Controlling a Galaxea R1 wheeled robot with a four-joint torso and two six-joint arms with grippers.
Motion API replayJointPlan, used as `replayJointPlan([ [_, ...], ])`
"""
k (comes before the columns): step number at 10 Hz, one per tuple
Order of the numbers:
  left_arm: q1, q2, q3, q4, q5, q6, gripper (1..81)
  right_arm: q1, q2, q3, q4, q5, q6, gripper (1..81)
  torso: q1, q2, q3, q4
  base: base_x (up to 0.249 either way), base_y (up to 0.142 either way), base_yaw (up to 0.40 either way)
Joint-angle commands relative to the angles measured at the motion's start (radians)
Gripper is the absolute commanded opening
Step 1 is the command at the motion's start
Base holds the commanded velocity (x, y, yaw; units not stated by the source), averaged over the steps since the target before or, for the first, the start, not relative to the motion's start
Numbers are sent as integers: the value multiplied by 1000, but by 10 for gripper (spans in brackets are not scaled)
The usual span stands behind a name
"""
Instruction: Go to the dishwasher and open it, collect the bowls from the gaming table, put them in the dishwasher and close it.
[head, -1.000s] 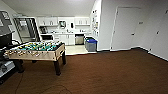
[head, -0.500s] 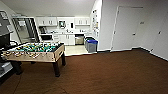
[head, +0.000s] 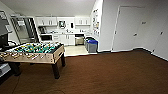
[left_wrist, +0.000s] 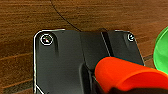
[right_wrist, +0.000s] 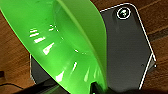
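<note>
The dishwasher (head: 79, 40) shows its grey steel front under the counter in the far kitchen, well ahead of me. A bright green bowl (right_wrist: 65, 42) looms large and tilted in the right wrist view, above the brown floor, and my right gripper (right_wrist: 96, 87) is shut on its rim. An orange bowl (left_wrist: 122, 72) hangs in my left gripper (left_wrist: 110, 88) over the robot's dark plate. The green bowl's edge (left_wrist: 161, 52) also shows in the left wrist view. The gaming table is in view.
A table-football table (head: 35, 52) with a green field stands close on the left. Brown carpet (head: 107, 72) stretches toward the kitchen. Grey bins with blue lids (head: 92, 45) stand right of the dishwasher, by a white wall corner. White doors (head: 127, 27) line the right wall.
The whole head view has shifted slightly, so the camera has moved. The table-football table now sits a little further left in the picture.
</note>
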Motion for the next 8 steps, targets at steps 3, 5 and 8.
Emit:
replayJointPlan([
  [3,-46,-6,4,19,32,2,10,33,11,12,-24,-76,-7,10,0,0,0,0,143,-41,0],
  [5,-46,-3,4,20,32,2,10,30,11,12,-24,-76,-7,10,0,0,0,0,143,-62,0],
  [8,-44,-1,4,23,32,2,10,30,11,12,-24,-76,-7,10,0,0,0,0,145,-66,0],
])
